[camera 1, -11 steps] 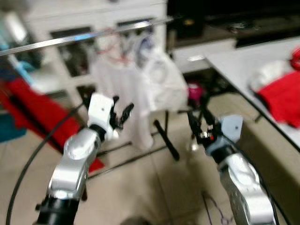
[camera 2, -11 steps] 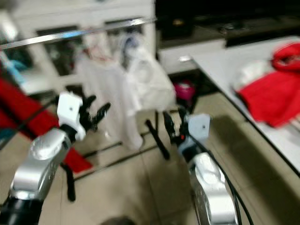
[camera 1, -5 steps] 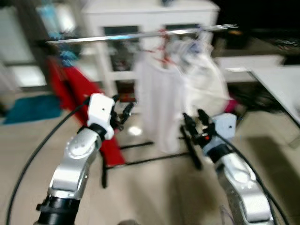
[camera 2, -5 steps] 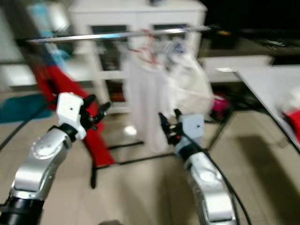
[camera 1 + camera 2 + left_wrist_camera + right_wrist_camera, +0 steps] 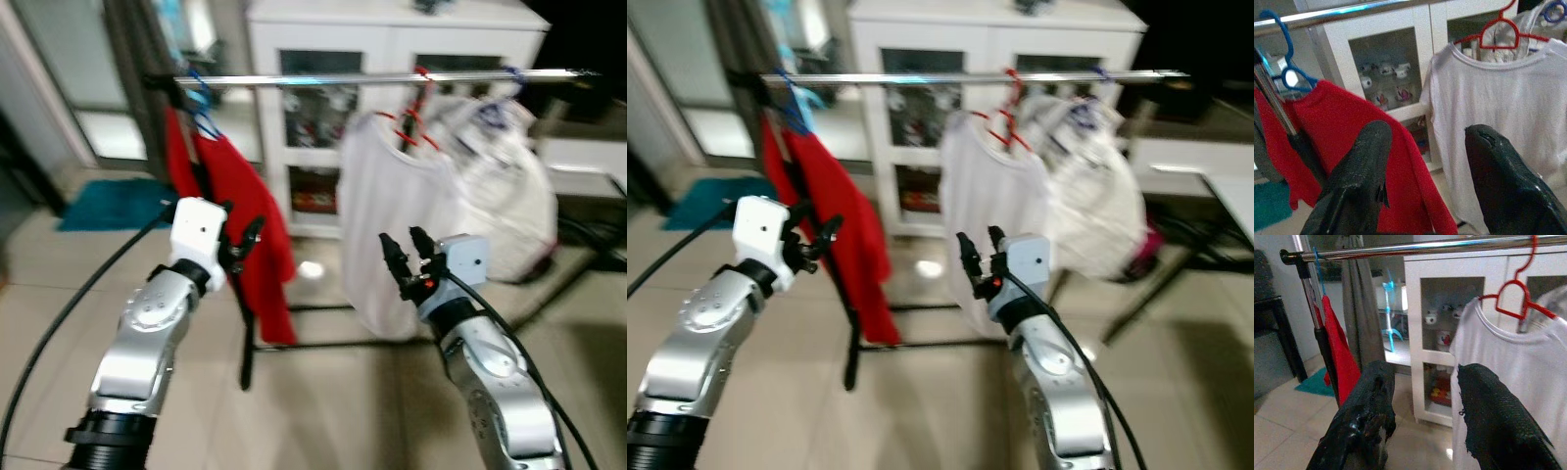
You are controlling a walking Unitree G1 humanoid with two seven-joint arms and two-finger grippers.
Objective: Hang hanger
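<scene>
Both arms are raised in front of the rack. Nearest, the left gripper (image 5: 242,245) hangs with its fingers spread wide, holding nothing, in front of the red shirt (image 5: 223,211). The right gripper (image 5: 407,257) is also spread wide and empty, in front of the white shirt (image 5: 392,230). Farther back, the red shirt hangs on a blue hanger (image 5: 1284,58) at the left end of the rail (image 5: 372,77). The white shirt hangs on a red hanger (image 5: 1515,296) to the right of the middle, with another white garment (image 5: 505,191) just beside it on the right. Behind the rack stands a white cabinet (image 5: 392,39) with glass doors.
</scene>
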